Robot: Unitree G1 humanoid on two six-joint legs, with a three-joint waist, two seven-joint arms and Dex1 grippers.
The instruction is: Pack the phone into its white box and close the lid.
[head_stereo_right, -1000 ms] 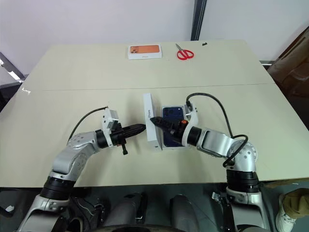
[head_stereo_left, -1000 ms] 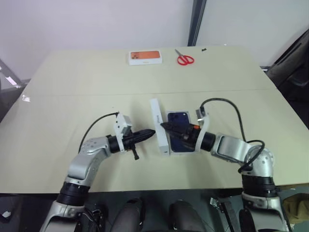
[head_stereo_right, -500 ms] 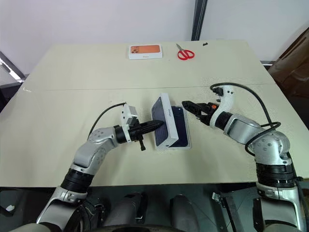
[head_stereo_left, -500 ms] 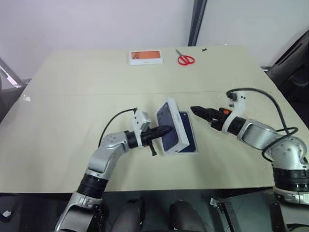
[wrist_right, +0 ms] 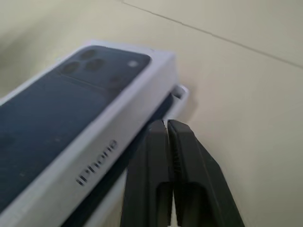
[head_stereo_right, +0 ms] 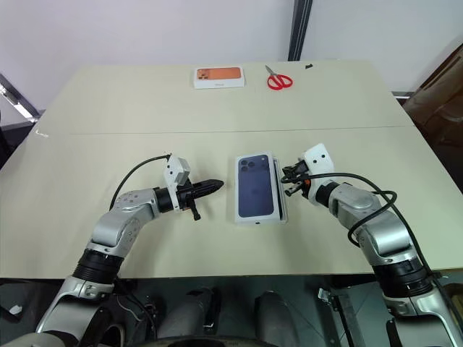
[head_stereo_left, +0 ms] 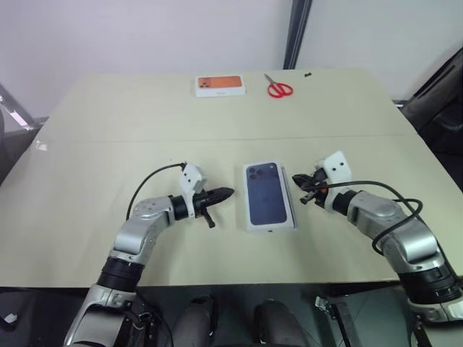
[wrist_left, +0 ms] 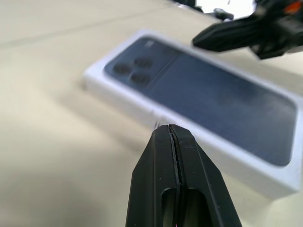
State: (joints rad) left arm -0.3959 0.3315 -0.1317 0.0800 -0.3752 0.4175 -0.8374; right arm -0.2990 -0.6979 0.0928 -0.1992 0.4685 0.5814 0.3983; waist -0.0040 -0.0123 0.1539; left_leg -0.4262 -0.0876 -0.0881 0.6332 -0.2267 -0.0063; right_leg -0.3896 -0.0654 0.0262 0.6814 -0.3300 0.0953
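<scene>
A pale wall stood behind a wide beige tabletop crossed by a faint seam. At the far edge lay an orange-topped white box and, beside it, red-handled scissors, both well apart from the work.

Near the front middle lay the white box with the lid resting on top of it. The lid's upper face carried a dark navy print of a phone with a camera cluster in one corner. Seen from the right wrist, the lid sat askew: a dark gap ran under its long side, and a corner of the tray poked out beyond it. I could not see the phone itself; it was presumably inside.

The left tool pointed at the lid's left side, near but apart, its fingers pressed together on nothing. The right tool sat just beside the lid's right edge, likewise closed and empty.

The lid looked like light, stiff card with smooth, slippery faces, likely to skate if shoved from one side. I judged the best purchase was on both long edges together, squaring it over the tray, then pressing down gently, since trapped air would probably resist.
</scene>
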